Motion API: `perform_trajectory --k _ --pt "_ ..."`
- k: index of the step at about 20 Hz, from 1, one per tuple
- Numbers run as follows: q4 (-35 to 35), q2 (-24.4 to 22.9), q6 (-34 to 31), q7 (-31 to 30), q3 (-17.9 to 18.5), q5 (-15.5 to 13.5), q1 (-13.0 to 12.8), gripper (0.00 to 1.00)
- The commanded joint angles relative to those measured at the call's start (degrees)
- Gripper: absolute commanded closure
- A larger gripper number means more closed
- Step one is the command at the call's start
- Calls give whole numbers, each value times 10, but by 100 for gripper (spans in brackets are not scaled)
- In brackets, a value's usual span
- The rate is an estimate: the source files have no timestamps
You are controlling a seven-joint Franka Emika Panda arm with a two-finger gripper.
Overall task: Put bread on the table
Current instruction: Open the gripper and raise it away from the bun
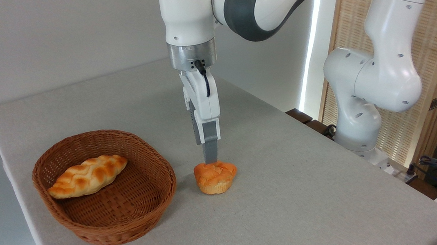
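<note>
One bread (214, 177) upright | table (294, 213) grey-beige fabric | white wall behind

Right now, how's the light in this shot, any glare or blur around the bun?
In the fixed camera view, light is soft and even; the bread is sharp and casts only a faint shadow on the table. The end effector just above it shows no motion blur. A bright overexposed strip of daylight runs down the background beside the slatted screen.
</note>
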Motion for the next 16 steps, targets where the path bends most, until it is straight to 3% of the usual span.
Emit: perform_trajectory --k 1,8,12,16 --pt "28 -9 -3 -2 8 4 -5 0" --pt "196 29 -98 -96 8 0 2 0" --pt "260 59 -106 -156 8 -2 5 0" --pt "295 79 -135 -168 7 -5 19 0"
